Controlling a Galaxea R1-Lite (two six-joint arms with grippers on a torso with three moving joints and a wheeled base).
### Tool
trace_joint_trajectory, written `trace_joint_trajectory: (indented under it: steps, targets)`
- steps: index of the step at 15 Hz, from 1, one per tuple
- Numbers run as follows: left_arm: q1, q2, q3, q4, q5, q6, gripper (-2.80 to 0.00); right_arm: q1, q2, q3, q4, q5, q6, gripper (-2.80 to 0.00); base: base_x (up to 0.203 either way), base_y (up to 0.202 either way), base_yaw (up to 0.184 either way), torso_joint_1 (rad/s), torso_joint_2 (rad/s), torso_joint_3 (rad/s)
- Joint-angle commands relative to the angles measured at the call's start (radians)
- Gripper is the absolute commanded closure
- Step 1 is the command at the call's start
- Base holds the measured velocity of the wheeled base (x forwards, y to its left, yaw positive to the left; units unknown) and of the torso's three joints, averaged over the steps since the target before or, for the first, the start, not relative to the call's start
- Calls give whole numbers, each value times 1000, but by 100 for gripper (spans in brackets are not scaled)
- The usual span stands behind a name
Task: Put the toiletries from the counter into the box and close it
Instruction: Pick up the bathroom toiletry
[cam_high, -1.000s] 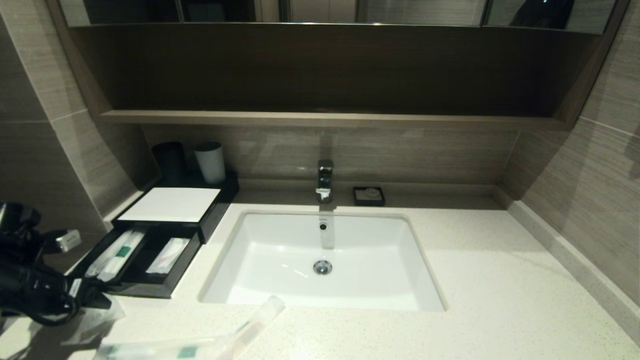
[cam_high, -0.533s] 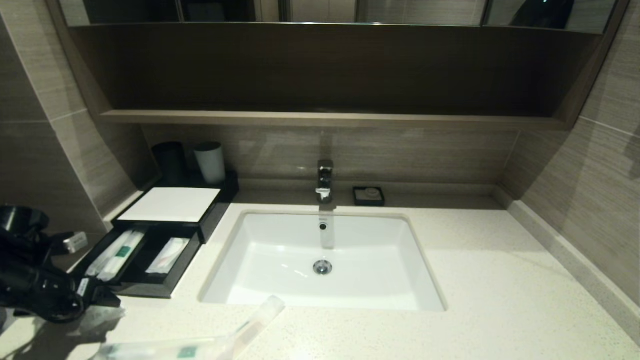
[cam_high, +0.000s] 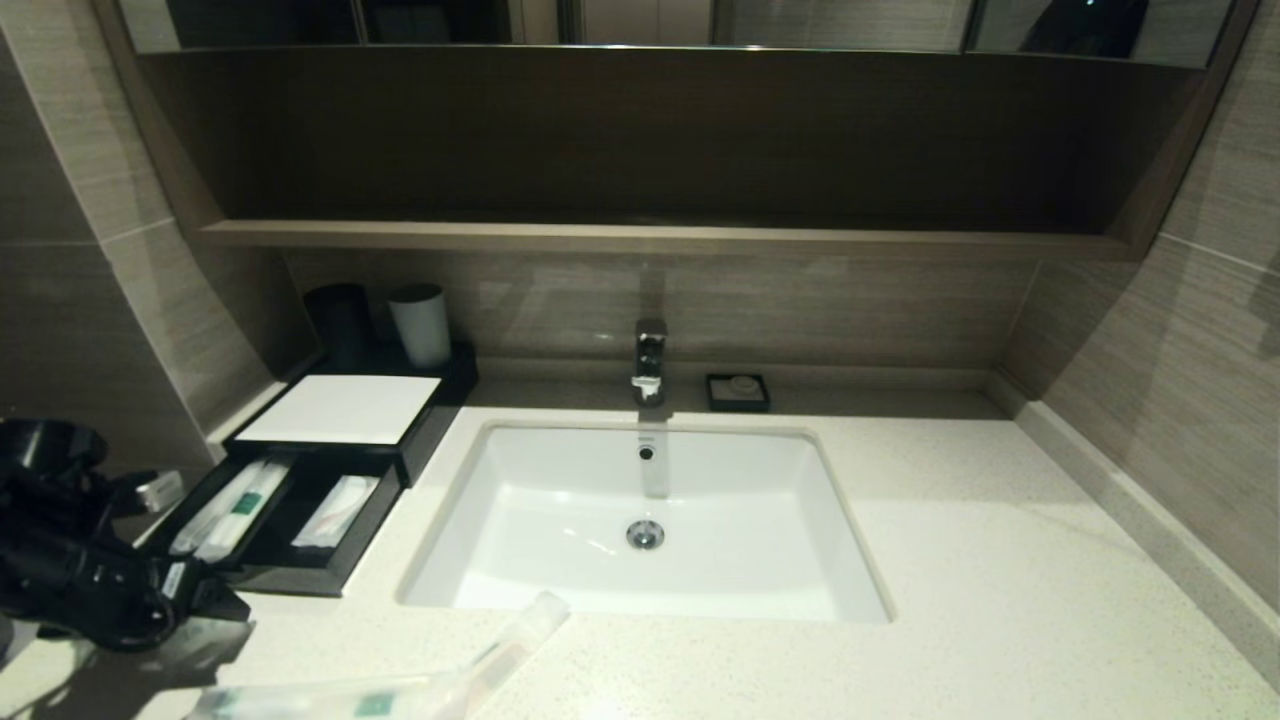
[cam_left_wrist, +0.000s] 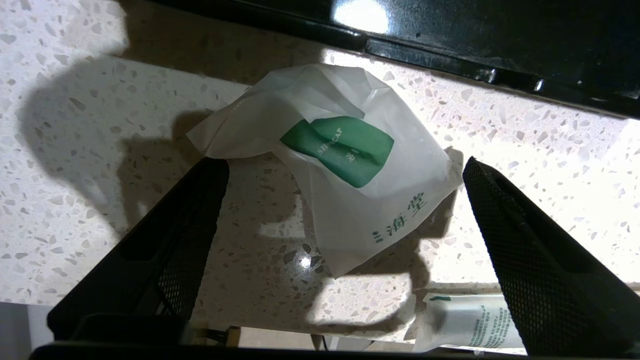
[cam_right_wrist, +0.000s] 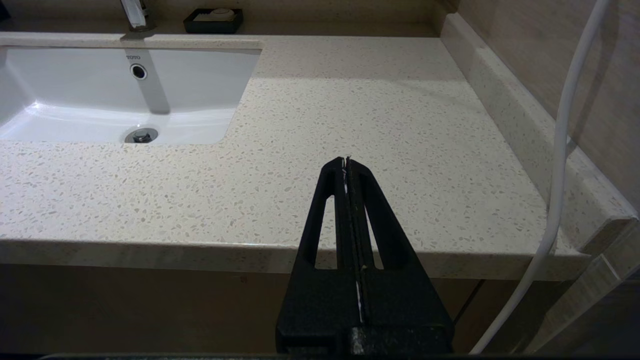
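Observation:
A short white pouch (cam_left_wrist: 350, 200) with a green mark lies on the speckled counter (cam_high: 1000, 560), just in front of the box's open drawer (cam_high: 300, 575). My left gripper (cam_left_wrist: 345, 164) hangs over the pouch, open, with one finger on each side and not touching it. A long slim packet (cam_high: 400, 690) lies along the counter's front edge, and its end (cam_left_wrist: 470, 320) shows near the gripper. The black box (cam_high: 340, 408) has a white top panel. Its drawer holds two long packets (cam_high: 235, 505) and a smaller one (cam_high: 337, 510). My right gripper (cam_right_wrist: 346, 160) is shut and empty, off the counter's front right edge.
The white sink (cam_high: 560, 470) fills the middle of the counter, with a faucet (cam_high: 650, 360) and a small black soap dish (cam_high: 738, 392) behind it. A dark tumbler (cam_high: 340, 320) and a grey cup (cam_high: 420, 325) stand behind the box. A white cable (cam_right_wrist: 560, 150) hangs by the right wall.
My left arm has shifted a little to the right and forward, toward the drawer's front corner. The packets have not moved.

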Motion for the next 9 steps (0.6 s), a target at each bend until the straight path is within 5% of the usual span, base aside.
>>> trace_joint_trajectory:
  steps: [1, 2, 9]
  targets:
    - [0, 6, 1, 1, -2, 2, -280, 0, -1, 1, 0, 0, -1, 0, 0, 0, 0, 0, 0, 0]
    - [0, 8, 6, 1, -6, 7, 0, 0, -1, 0, 0, 0, -1, 0, 0, 0, 0, 0, 0, 0]
    - [0, 0, 6, 1, -8, 10, 0, 0, -2, -1, 0, 0, -1, 0, 0, 0, 0, 0, 0, 0]
